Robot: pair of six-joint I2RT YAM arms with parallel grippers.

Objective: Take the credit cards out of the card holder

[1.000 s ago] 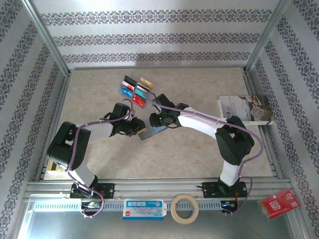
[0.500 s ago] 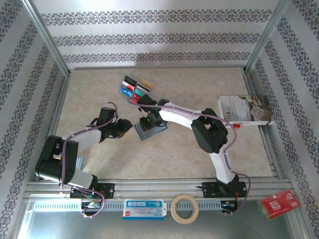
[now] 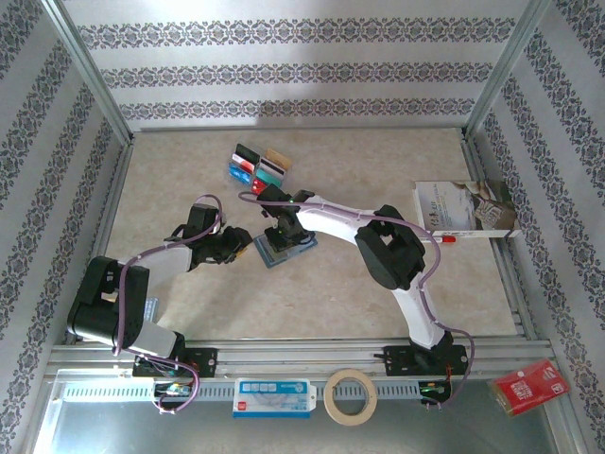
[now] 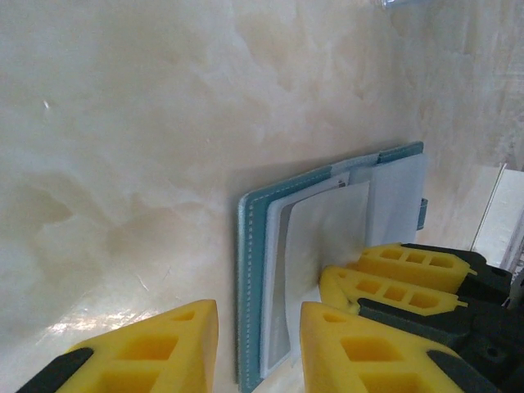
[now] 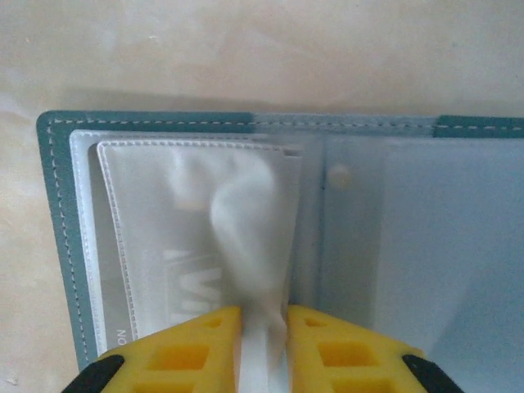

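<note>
The card holder [image 5: 57, 246] is laid open flat on the counter [image 5: 246, 49], directly under the right hand [image 5: 264, 323]. A teal-blue stitched cover and clear plastic sleeves are seen (one sleeve puckered). That sleeve is being closed on by the right hand. The left hand [image 4: 258, 336] is held with fingers apart, the holder's edge just ahead between them. The credit cards [image 3: 257, 166] are fanned beyond the right hand.

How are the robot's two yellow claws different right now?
The right gripper is closing on a clear sleeve of the card holder; the left gripper has its jaws apart, clamping nothing. The right gripper is over the holder's inner sleeves; the left gripper straddles its outer edge. Both have yellow fingers and are at the holder.
</note>
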